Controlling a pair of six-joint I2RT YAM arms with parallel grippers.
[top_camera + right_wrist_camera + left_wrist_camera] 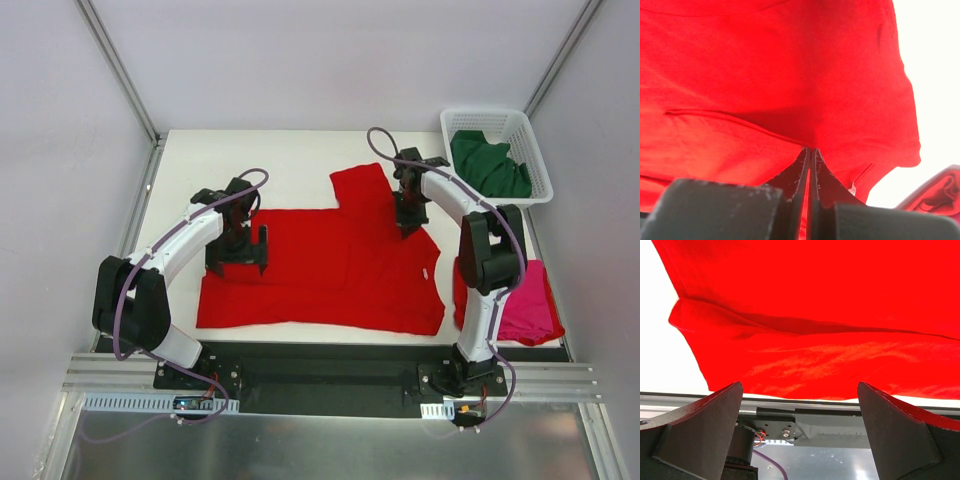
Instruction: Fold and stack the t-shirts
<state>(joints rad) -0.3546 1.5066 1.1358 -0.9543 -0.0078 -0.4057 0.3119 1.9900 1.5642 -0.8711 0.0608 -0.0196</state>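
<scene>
Top external view: red shirt (330, 270) is lying spread on the table (280, 160), right pincer (407, 226) pinching it well inside its right edge, left pincer (238, 264) hovering, gaping wide, over its left end.

The bright red cotton t-shirt (330, 270) is spread on the white counter (290, 160) under the left hand (237, 266) and right hand (407, 226). Behind the right hand, rightward, the dark green t-shirt (488, 165) is contained in the white plastic lattice basket (541, 152); before it, rightward, the magenta-pink t-shirt (530, 305) is laid on the counter.
</scene>
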